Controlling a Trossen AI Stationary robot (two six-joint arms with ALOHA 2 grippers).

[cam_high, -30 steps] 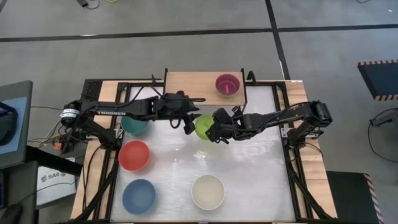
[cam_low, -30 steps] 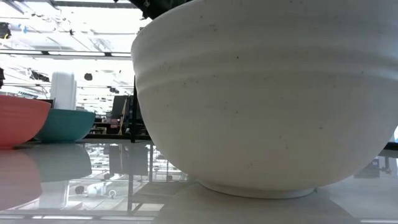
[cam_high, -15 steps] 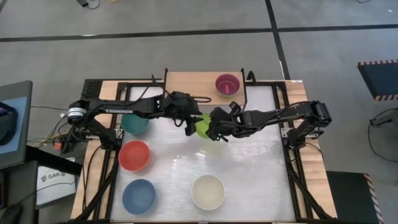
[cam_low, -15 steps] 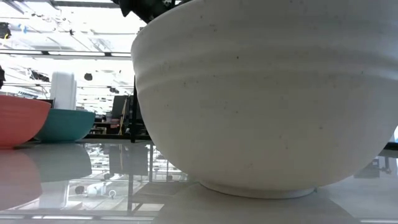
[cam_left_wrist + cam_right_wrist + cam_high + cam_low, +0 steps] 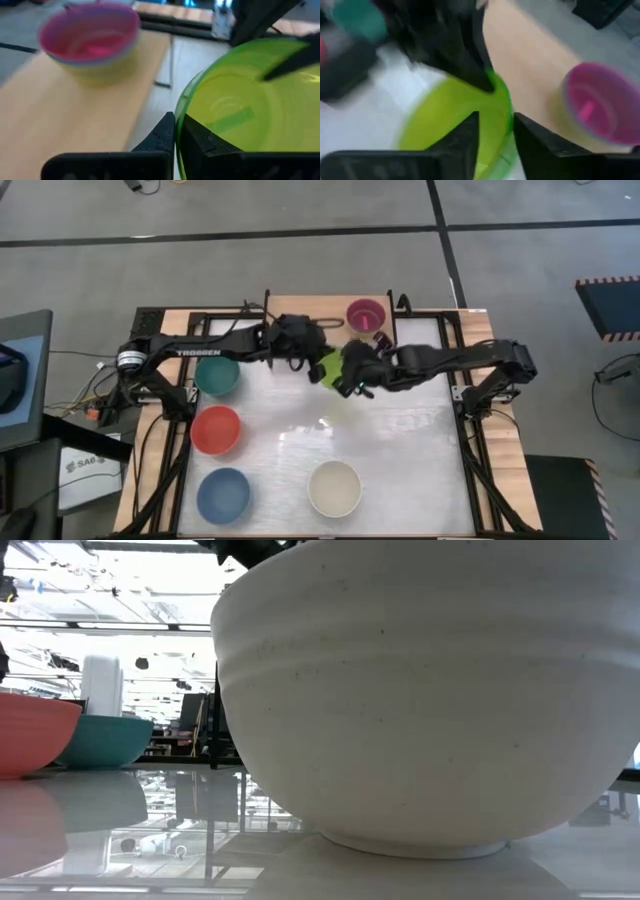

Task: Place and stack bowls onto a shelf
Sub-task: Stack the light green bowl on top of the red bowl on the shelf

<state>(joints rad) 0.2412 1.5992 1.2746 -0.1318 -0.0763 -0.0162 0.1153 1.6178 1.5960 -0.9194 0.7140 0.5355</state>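
My left tool (image 5: 312, 366) is clenched on the green bowl's (image 5: 330, 368) rim, teal bowl (image 5: 216, 375) to the left of it. My right tool (image 5: 347, 374) straddles the opposite rim, fingers apart. Pink bowl (image 5: 365, 315) on the shelf (image 5: 300, 312) just beyond both.

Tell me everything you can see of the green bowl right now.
The green bowl is a small round bowl of glossy lime plastic, empty inside, tilted and held up in front of the shelf, beside the pink bowl. The left gripper is shut on its rim, one finger inside and one outside. The right gripper straddles the opposite rim with its fingers apart. Nothing else touches it.
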